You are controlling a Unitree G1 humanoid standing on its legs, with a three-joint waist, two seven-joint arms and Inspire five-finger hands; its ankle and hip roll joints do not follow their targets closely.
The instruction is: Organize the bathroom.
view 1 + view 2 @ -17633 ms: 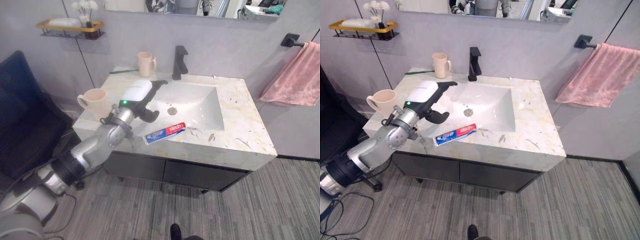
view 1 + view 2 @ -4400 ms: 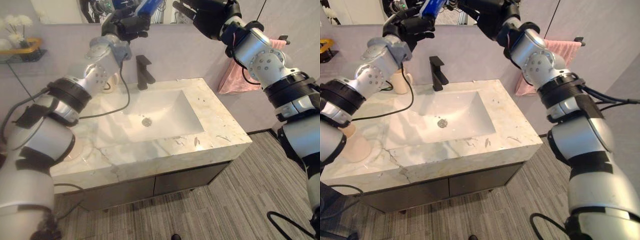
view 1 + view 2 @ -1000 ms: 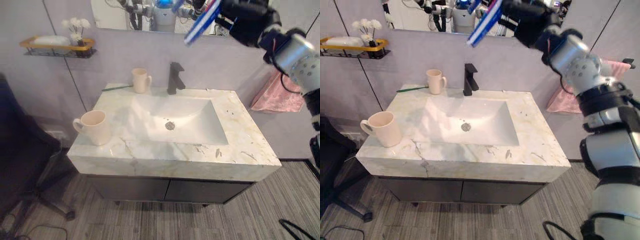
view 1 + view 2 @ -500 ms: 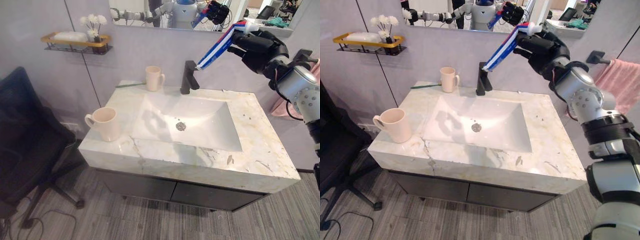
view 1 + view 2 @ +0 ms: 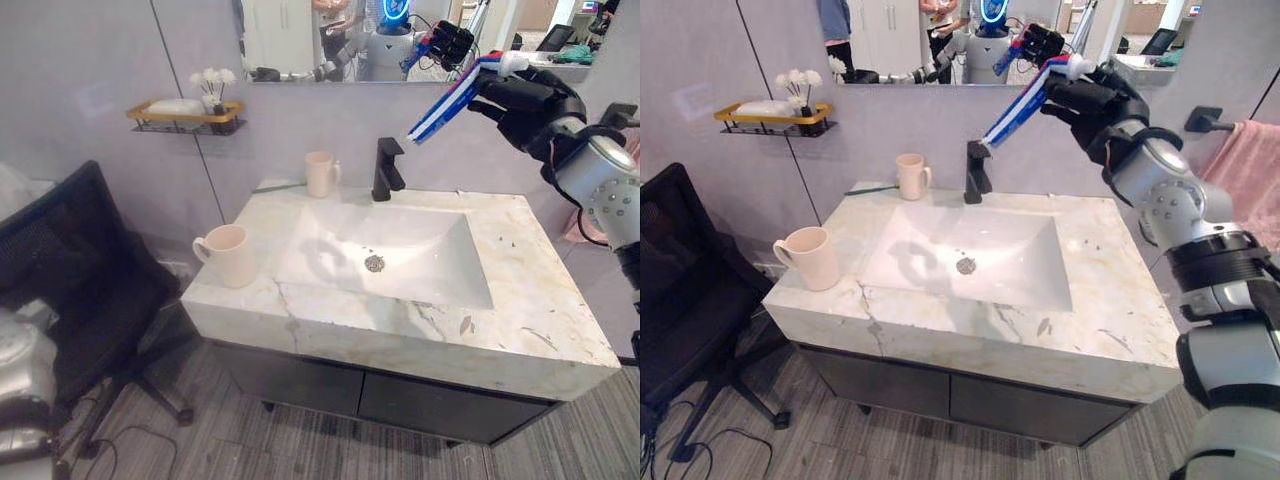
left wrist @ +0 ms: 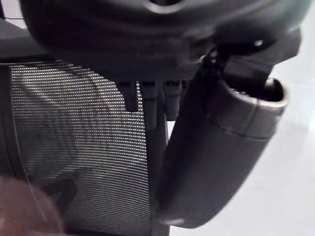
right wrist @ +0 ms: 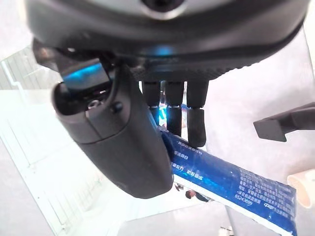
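A blue, red and white toothpaste tube (image 5: 445,100) is held up in front of the mirror, slanting down toward the black faucet (image 5: 386,168). My right hand (image 5: 530,98) is shut on its cap end; in the right wrist view the fingers (image 7: 197,123) and thumb pinch the tube (image 7: 231,182). A cream mug (image 5: 228,255) stands at the counter's left edge. A second cup (image 5: 910,175) stands at the back, with a green toothbrush (image 5: 872,189) lying beside it. My left hand (image 6: 216,147) hangs low beside a black mesh chair, fingers relaxed and holding nothing.
The marble counter (image 5: 540,320) surrounds a white sink basin (image 5: 400,250). A gold wall shelf (image 5: 185,112) with white flowers hangs at the left. A pink towel (image 5: 1245,170) hangs at the right. A black office chair (image 5: 80,270) stands left of the vanity.
The toothpaste tube, once lying on the counter's front edge, went from my left hand to my right. In the last second the right hand kept it held up; the camera shifted.
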